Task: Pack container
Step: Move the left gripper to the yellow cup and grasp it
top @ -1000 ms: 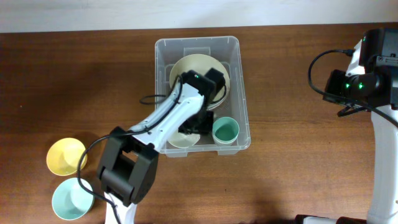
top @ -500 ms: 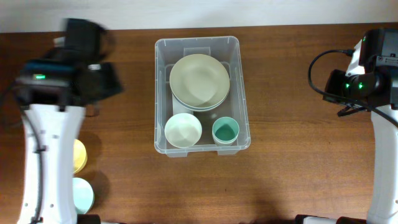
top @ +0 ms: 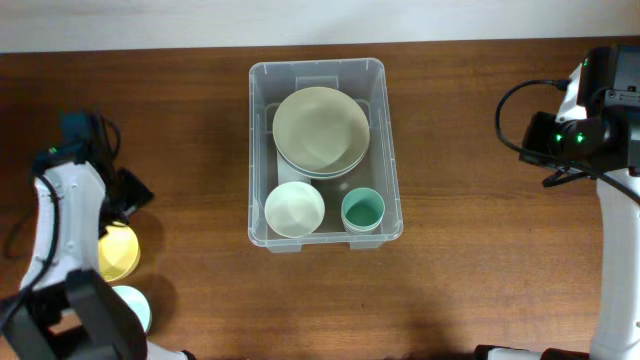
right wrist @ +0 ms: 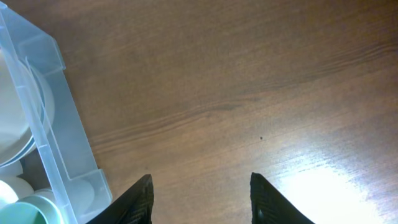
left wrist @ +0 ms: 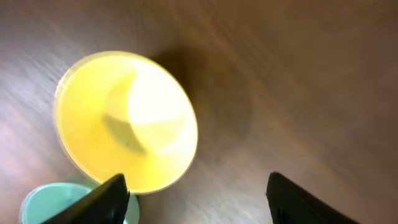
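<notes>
Seen from overhead, the container [top: 256, 150] lies mid-worktop [top: 480, 280], at 3 o'clock from the left gripper [left wrist: 196, 200] and at 9 o'clock from the right gripper [right wrist: 200, 202], well apart from both. Both grippers stand apart and empty. The overhead and right wrist views show the plates [top: 320, 128], pale bowl [top: 294, 209] and teal cup [top: 362, 210] inside. The left wrist view shows a yellow bowl [left wrist: 124, 118] at 9 o'clock.

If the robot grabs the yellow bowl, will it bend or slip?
The yellow bowl looks like rigid plastic, so it is probably stiff and light. Its glossy, sloping wall might slip when pinched. It sits upright, so rolling seems unlikely.
</notes>
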